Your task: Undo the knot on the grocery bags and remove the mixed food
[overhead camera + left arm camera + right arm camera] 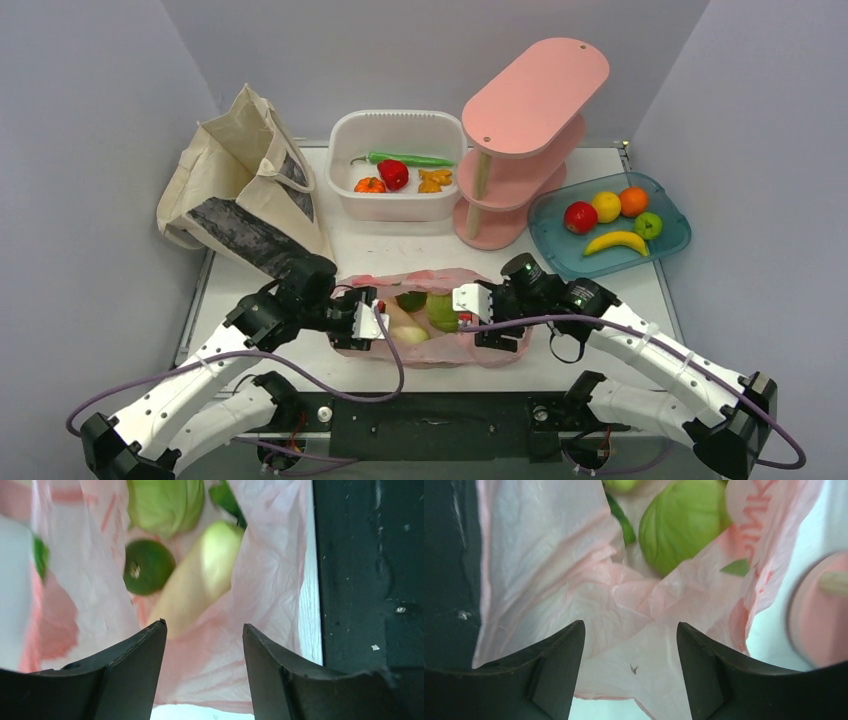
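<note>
The pink plastic bag point(432, 350) lies open on the table between my grippers. In it show a long white radish point(408, 327), a pale green round vegetable point(441, 310) and a dark green one point(411, 300). My left gripper point(204, 626) is open and empty over the bag's left edge point(260, 580), facing the radish point(200, 575) and a dark green round vegetable point(148, 566). My right gripper point(630, 624) is open and empty over the bag's crumpled right side point(549, 555), near the pale green vegetable point(684, 525). The canvas tote point(245, 185) stands at the back left. Crisp packet and bottle are out of view.
A white tub point(395, 118) with peppers stands at the back centre. A pink tiered shelf point(525, 130) stands right of it. A teal tray point(672, 240) with fruit lies at the right. The table's dark front edge runs close to the bag.
</note>
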Available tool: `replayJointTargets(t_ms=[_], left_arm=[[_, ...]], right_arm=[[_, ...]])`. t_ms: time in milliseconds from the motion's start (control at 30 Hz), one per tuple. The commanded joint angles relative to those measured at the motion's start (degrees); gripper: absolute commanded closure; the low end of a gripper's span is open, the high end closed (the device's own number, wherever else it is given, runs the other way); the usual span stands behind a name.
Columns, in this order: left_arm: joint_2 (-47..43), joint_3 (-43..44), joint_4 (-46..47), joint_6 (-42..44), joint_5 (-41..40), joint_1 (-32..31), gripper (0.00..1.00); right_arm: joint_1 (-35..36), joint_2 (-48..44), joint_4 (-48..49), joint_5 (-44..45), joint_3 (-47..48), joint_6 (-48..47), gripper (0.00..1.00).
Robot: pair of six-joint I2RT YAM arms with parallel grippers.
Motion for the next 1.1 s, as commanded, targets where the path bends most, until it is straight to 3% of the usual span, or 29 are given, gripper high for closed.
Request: replayJointTargets(t_ms=[0, 133, 267, 433, 667, 867, 1067], left_arm=[[2.18, 5.57, 2.49, -0.72, 2.94, -6.88, 0.45], [7.74, 8.09, 5.47, -0.36, -1.81, -13.81, 0.49], [12.62, 8.11, 7.13, 1.85, -5.38, -15.85, 0.52], [18.35, 8.12, 10.57, 3.47, -10.97, -15.94, 0.5], [26.57, 7.06, 9.01, 13.22, -13.25, -15.93, 0.42], [33.44, 4.01, 14.66, 14.56, -17.44, -15.81, 0.4], [37.02, 4.34, 15.03, 13.27, -17.73, -15.59, 0.4]], right_arm=[[3.21, -3.1, 2.19, -1.43, 3.7, 3.44, 0.37], [3.8, -4.55, 2.32, -1.47, 3.97, 5.03, 0.38], [4.0, -7.81, 2.31, -1.48, 5.05, 5.72, 0.38], [4.01, -11.15, 2.39, 0.45, 7.72, 9.39, 0.38], [3.21, -13.33, 2.79, 5.92, 8.42, 14.14, 0.38], [-3.34, -13.44, 2.73, 3.3, 9.13, 16.3, 0.37], [-4.97, -12.75, 1.85, 3.65, 8.63, 14.86, 0.37]])
